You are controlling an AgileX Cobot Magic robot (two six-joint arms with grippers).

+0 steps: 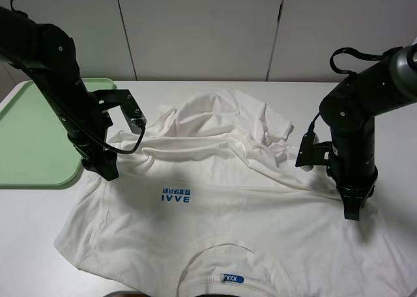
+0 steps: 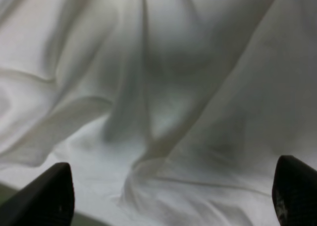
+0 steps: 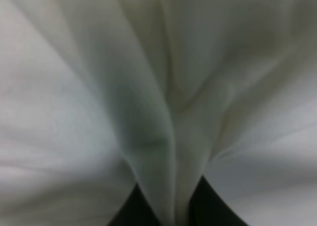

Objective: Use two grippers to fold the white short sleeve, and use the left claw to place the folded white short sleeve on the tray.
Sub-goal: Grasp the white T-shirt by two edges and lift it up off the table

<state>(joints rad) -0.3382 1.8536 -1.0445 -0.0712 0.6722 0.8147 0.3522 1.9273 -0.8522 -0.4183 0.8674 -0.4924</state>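
The white short sleeve (image 1: 221,186) lies on the table with its blue-labelled collar nearest the camera. Its far hem is bunched and partly folded over, and the blue "IVVE" print shows. The left claw (image 1: 107,170) stands at the shirt's left edge. In the left wrist view (image 2: 168,196) its fingertips (image 2: 49,191) are wide apart over wrinkled cloth (image 2: 163,87), so it is open. My right gripper (image 1: 352,209) points down onto the shirt's right side. In the right wrist view (image 3: 173,206) its dark fingers (image 3: 133,211) pinch a ridge of white cloth (image 3: 168,137). The tray (image 1: 32,134) lies at the far left, pale green.
The white table (image 1: 26,245) shows bare around the shirt. A pale panelled wall (image 1: 202,30) stands behind the table's far edge. The left arm's black cable (image 1: 133,144) hangs above the shirt's folded hem.
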